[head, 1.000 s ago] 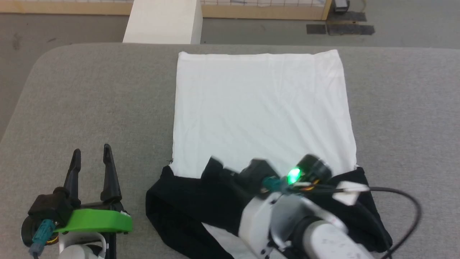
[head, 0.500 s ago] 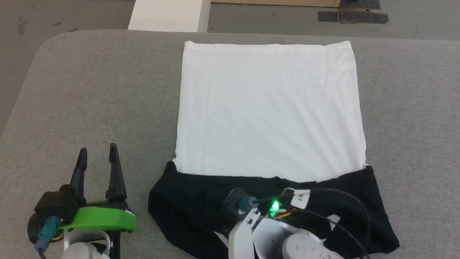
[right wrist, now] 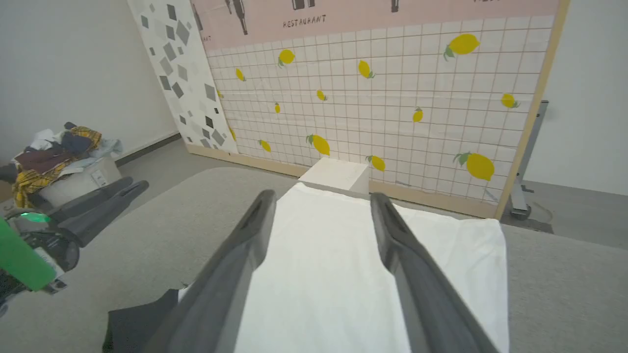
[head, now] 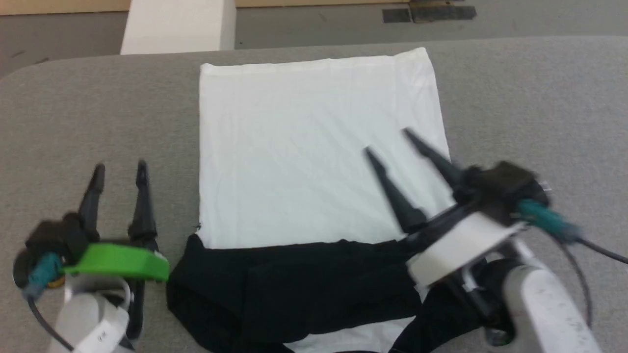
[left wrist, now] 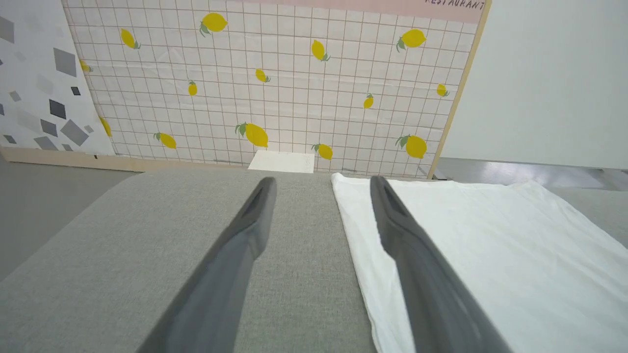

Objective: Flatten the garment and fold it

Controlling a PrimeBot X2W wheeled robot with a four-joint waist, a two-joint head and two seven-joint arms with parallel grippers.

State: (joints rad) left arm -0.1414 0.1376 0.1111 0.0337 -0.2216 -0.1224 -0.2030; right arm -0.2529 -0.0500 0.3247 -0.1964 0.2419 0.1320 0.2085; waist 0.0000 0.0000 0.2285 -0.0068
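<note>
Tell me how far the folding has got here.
Done: the garment lies flat on the table, with its black sleeves folded in across the near end. In hand: nothing; the left gripper and right gripper are open and empty. Left: apparently the remaining folds.

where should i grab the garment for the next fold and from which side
Probably the white panel of the garment, at its far-left corner, coming in low from the left with the open left gripper. That corner lies at the cloth's edge, while the middle of the white panel lies flat and offers nothing to pinch.
</note>
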